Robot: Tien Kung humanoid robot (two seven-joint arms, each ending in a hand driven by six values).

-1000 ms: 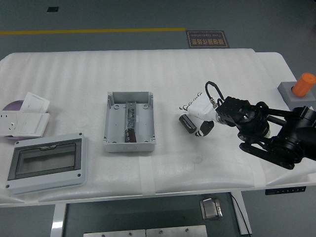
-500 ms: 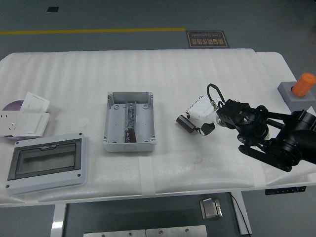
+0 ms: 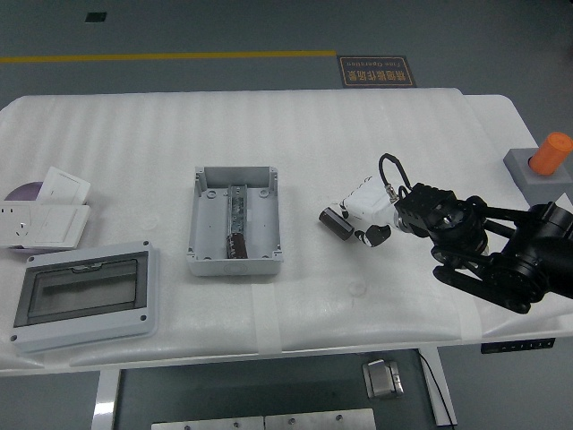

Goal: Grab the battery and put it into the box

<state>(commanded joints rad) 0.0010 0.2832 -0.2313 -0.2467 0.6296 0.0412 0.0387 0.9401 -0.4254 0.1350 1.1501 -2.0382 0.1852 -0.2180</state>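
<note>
1 high head view looks down over the table (image 3: 376, 134).

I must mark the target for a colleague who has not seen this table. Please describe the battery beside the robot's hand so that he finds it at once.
Start at the open grey box in the middle of the white table, then look right toward the black arm's right hand. The battery is the short dark cylinder at its white fingers. A similar dark cylinder lies inside the box; this one is outside.

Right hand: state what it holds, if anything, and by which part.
The right hand holds nothing; its white fingers are open at the right end of the dark cylindrical battery, seen against the white table. Whether the battery is lifted cannot be told.
</note>
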